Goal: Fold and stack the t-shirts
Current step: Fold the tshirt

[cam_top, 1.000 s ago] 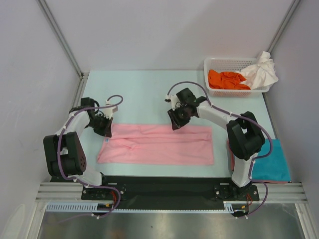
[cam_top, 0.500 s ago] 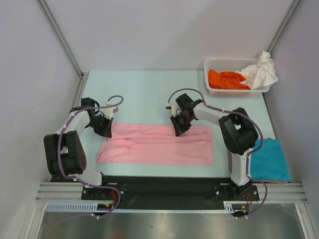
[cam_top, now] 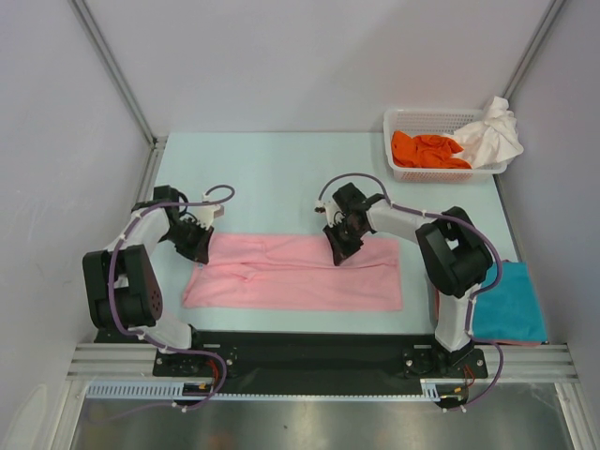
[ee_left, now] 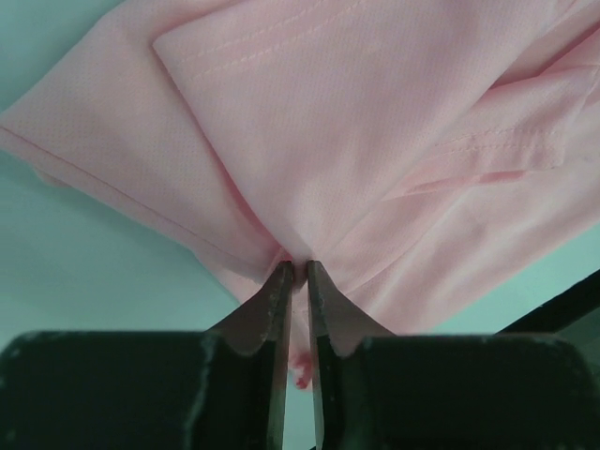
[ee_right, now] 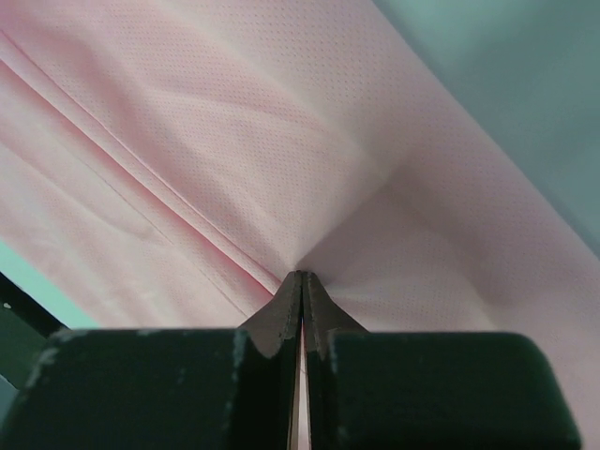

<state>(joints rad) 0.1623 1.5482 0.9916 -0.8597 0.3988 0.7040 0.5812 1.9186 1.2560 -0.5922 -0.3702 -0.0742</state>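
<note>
My left gripper (cam_top: 199,246) and right gripper (cam_top: 339,253) clench the pink t-shirt (cam_top: 291,277) at ten and one o'clock; uneven lifting could slip these thin pinches from the fingers (ee_left: 277,309).

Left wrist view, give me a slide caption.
Left gripper pinching a fold of the light pink cotton t-shirt.

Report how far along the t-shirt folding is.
Done: the teal t-shirt lies flat, apparently folded, at the near right. In hand: the pink t-shirt, already a long strip, is pinched along its middle crease by the left hand and right hand. Left: the orange t-shirt and white t-shirt sit crumpled in the basket; the teal one is already stacked on a red one.
</note>
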